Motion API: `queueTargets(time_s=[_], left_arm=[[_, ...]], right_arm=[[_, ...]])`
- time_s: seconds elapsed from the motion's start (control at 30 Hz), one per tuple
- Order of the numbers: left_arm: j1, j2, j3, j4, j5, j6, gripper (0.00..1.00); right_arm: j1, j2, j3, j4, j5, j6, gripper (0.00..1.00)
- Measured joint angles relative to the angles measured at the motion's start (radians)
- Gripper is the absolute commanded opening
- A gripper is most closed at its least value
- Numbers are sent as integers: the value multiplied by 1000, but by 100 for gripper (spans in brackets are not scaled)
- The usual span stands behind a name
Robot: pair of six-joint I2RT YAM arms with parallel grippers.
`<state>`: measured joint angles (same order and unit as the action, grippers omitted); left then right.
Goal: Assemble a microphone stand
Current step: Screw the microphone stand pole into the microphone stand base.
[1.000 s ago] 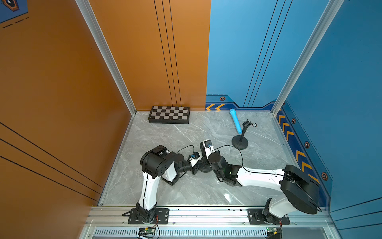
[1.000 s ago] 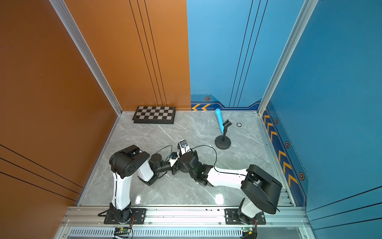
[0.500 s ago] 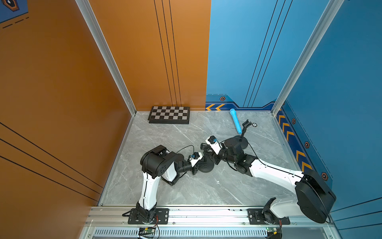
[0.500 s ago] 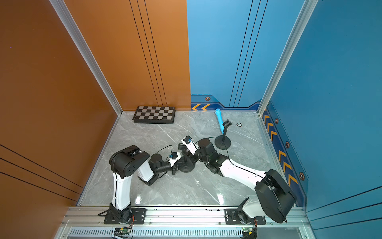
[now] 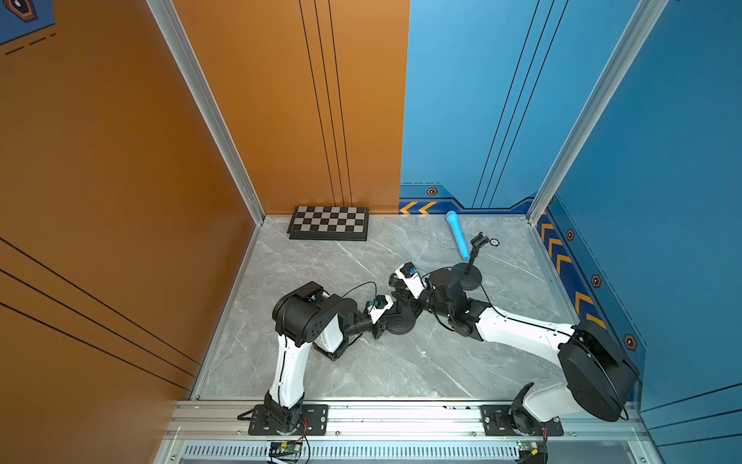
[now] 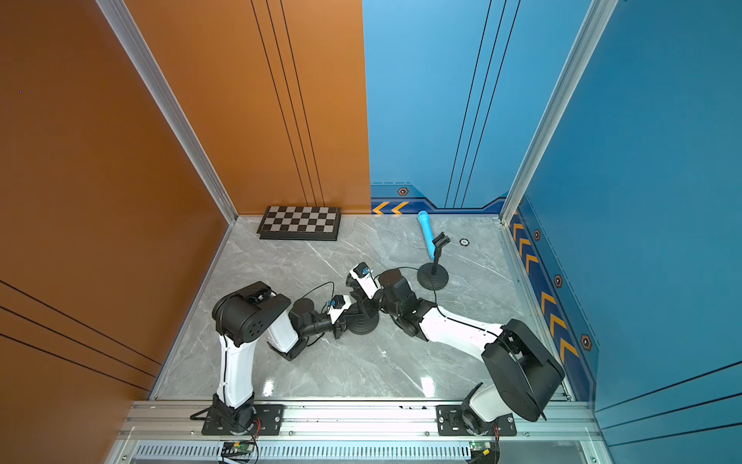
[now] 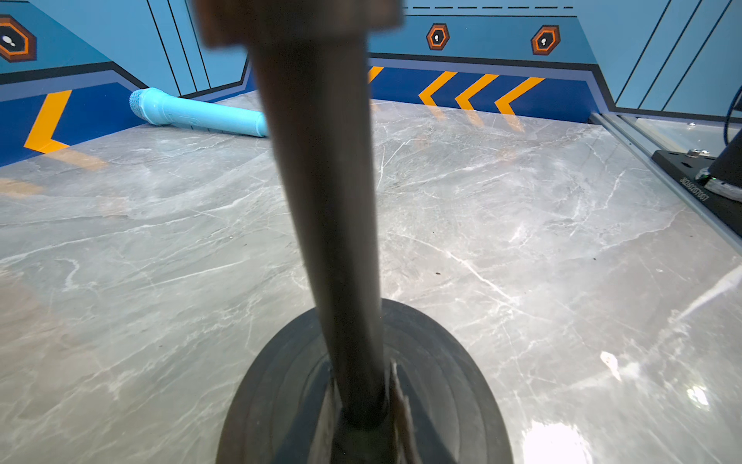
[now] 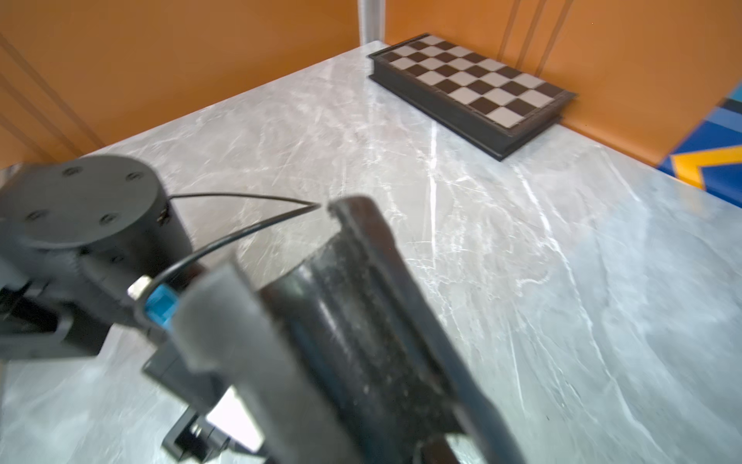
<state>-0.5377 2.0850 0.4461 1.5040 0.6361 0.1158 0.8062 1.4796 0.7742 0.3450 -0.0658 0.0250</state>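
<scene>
A round black base is seen on the gray table, near the middle, between the two arms. A dark pole is stood up from the middle of this base, as is shown in the left wrist view. The left gripper is placed low down, right at the spot where the pole meets the base. Its fingers are seen close on both sides of the pole. Whether the pole is squeezed or only touched cannot be told. The right gripper is held just above the base, pointed down at it, and its jaws are slightly apart. The right wrist view is blurred, but the dark upper part of the stand is seen held between the jaws. A blue microphone is laid flat at the back of the table, close to the blue wall. Just beside it, a second stand is stood upright on its own round base, with a clip at its top. A small ring is seen near that clip. A checkerboard is laid flat against the orange wall, well apart from both grippers.
</scene>
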Motion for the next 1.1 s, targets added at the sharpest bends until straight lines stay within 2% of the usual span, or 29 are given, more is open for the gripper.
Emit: queueTargets(time_s=[0.13, 0.2, 0.23, 0.33, 0.37, 0.43, 0.5, 0.67, 0.8, 0.9, 1.03, 1.1], left_arm=[[0, 0, 0, 0, 0, 0, 29], [0, 0, 0, 0, 0, 0, 29], [0, 0, 0, 0, 0, 0, 29], [0, 0, 0, 0, 1, 0, 28], [0, 0, 0, 0, 1, 0, 28], [0, 0, 0, 1, 1, 0, 27], [0, 0, 0, 2, 1, 0, 27], [0, 0, 0, 2, 1, 0, 27], [0, 0, 0, 2, 2, 1, 27], [0, 0, 0, 2, 2, 1, 27], [0, 0, 0, 2, 2, 1, 27], [0, 0, 0, 4, 1, 0, 27]], right_arm=[[164, 22, -13, 43, 415, 163, 0], [216, 52, -10, 74, 554, 212, 0], [234, 68, -1, 77, 607, 227, 0], [257, 98, 28, 64, 698, 256, 11], [257, 99, 34, 51, 700, 262, 21], [245, 85, 34, 32, 669, 255, 34], [200, 52, 29, -3, 548, 222, 42], [28, -14, 38, -114, 101, 87, 44], [-42, -17, 70, -200, -112, -21, 43], [-65, -16, 90, -232, -181, -60, 37], [-70, -16, 102, -232, -188, -79, 15], [-63, -13, 100, -213, -169, -71, 9]])
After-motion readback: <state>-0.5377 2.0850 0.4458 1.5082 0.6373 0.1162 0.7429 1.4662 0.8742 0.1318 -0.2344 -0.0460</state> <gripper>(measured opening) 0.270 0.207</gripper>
